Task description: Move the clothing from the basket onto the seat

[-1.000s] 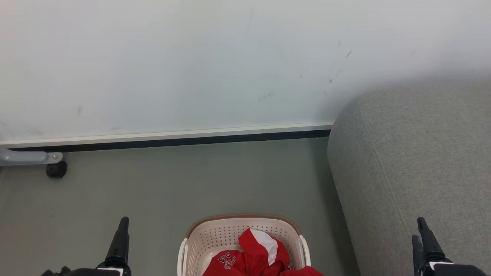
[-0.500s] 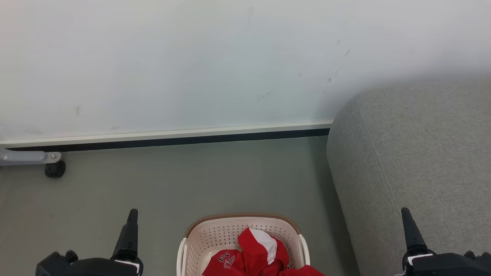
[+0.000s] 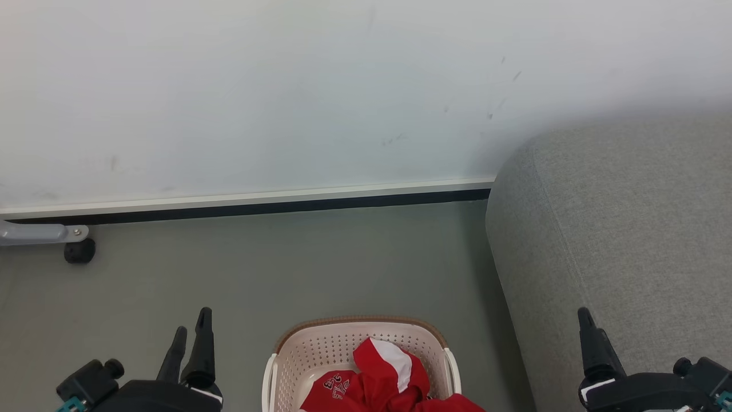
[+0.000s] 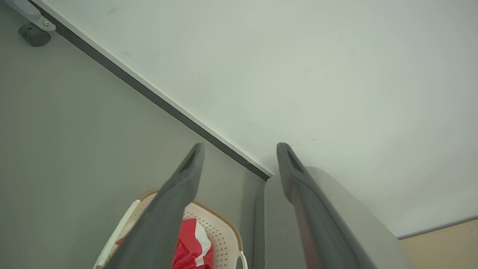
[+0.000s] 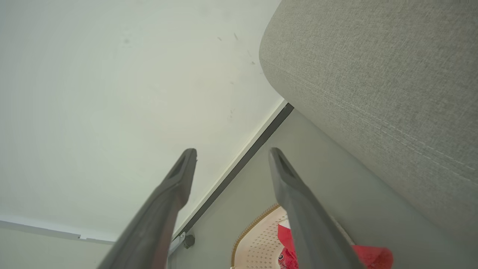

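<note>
Head and wrist views, approach stage. I am watching both arms closing in on the basket (image 3: 360, 321), which is standing on the floor (image 3: 286, 269) just beside the flank of the seat (image 3: 629, 229) and well apart from the baseboard (image 3: 257, 210).

Over the last second the left gripper (image 3: 192, 323) has been rolling at the wrist and sliding inward: one dark finger was showing before, and now two are showing with the wrist body below them. The right gripper (image 5: 232, 153) has likewise been drifting inward across the front of the seat. The basket is staying where it was.

In each wrist view I am seeing the two fingers spread apart with nothing between them, so both grippers are standing open and empty.

The clothing (image 3: 389, 383) is still lying in the basket, heaped toward its near right side and partly hanging out over the right rim, with the far left of the basket floor bare. Nothing is resting on the seat.

I am judging the task as not yet begun in substance: the arms are only lining up. Next, a gripper will need to tip downward into the basket.
</note>
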Available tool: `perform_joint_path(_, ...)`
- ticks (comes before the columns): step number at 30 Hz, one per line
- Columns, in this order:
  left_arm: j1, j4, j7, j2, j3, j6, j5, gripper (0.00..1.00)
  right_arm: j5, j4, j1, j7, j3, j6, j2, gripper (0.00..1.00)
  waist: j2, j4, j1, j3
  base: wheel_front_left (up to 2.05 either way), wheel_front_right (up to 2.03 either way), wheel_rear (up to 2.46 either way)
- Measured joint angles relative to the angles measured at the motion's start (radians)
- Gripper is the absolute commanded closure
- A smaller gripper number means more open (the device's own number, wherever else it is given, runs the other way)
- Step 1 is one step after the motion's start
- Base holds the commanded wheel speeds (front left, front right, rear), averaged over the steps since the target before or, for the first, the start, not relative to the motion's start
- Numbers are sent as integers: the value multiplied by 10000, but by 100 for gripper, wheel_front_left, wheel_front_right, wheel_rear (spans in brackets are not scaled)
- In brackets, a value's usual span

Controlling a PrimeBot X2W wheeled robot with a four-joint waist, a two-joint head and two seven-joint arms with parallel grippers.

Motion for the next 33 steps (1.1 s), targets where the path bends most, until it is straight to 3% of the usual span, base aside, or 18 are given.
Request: perform_joint_path(33, 523, -330, -1135, 255, -311, 798, 4638, 0, -4207, 13, -13, -1141, 1457, -621, -428, 0, 1, -64, 0, -42, 0, 0, 0)
